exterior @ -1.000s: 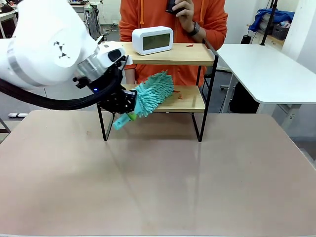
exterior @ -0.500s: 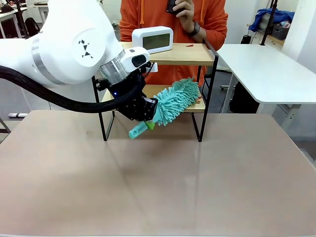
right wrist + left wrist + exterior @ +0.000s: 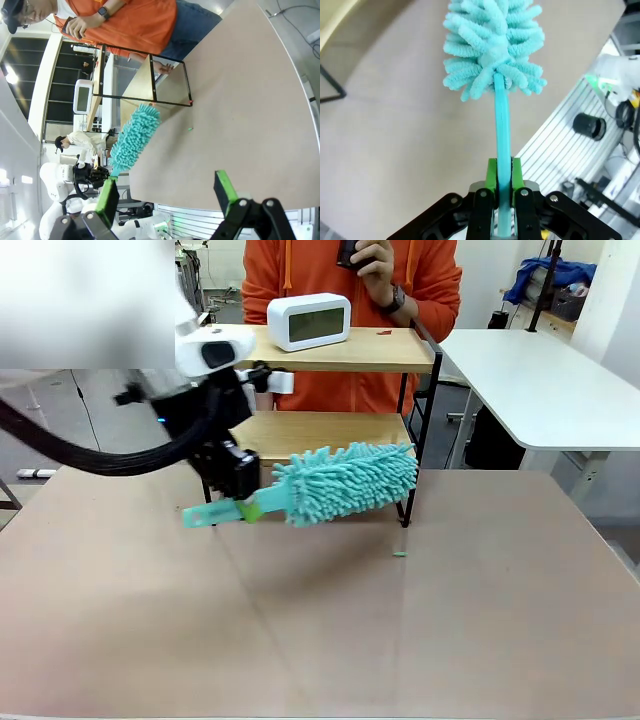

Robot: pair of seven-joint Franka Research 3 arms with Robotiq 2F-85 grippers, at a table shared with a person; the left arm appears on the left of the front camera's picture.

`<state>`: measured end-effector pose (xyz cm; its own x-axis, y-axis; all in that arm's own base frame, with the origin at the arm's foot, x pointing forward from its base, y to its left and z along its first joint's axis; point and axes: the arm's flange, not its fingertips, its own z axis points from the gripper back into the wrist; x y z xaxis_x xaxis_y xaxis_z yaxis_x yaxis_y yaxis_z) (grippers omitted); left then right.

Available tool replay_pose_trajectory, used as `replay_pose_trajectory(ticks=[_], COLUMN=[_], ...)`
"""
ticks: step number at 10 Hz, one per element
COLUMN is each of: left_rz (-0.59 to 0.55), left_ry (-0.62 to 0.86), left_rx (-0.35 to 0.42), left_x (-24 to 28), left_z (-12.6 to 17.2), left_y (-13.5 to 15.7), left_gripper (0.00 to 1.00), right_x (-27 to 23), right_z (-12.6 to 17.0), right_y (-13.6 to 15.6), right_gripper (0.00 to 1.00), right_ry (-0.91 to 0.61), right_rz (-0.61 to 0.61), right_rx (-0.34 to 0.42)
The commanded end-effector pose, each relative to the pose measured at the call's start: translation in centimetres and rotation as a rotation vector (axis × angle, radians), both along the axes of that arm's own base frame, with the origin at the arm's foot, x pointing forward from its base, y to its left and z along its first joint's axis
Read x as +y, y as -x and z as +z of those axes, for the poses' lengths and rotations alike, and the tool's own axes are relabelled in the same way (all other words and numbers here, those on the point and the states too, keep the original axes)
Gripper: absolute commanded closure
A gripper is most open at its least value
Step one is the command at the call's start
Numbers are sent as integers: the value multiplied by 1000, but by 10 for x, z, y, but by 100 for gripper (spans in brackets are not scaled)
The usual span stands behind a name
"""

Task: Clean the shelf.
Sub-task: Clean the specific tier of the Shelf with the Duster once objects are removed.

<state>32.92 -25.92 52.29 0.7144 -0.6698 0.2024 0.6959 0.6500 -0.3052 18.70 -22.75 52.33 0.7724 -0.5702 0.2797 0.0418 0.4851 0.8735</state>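
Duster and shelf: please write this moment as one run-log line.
left gripper: shut on duster | duster: head over table, in front of shelf | right gripper: open, empty

The matt green pads [image 3: 492, 172] of my left pincer [image 3: 503, 172] look rubbery against the smooth, faintly glossy teal plastic handle [image 3: 501, 120] of the duster [image 3: 345, 483], whose head is a shaggy mass of soft chenille cloth strands. The shelf [image 3: 390, 348] has pale, matt wooden boards in a thin black metal frame, and the clock [image 3: 308, 320] is glossy white plastic. The tabletop [image 3: 420, 620] looks smooth and matt.
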Motion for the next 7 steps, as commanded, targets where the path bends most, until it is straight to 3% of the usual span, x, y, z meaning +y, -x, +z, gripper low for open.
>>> replay_pose_trajectory(ticks=[1,7], left_rz=[59,114], left_ry=[12,72], left_rx=[-60,-61], left_x=[37,60], left_z=[7,16], left_y=[17,21], left_gripper=[98,98], right_x=[0,0], right_z=[2,2], right_y=[-2,-2], right_gripper=[0,0], right_ry=[-3,-3], right_rz=[8,8], right_rx=[-36,-36])
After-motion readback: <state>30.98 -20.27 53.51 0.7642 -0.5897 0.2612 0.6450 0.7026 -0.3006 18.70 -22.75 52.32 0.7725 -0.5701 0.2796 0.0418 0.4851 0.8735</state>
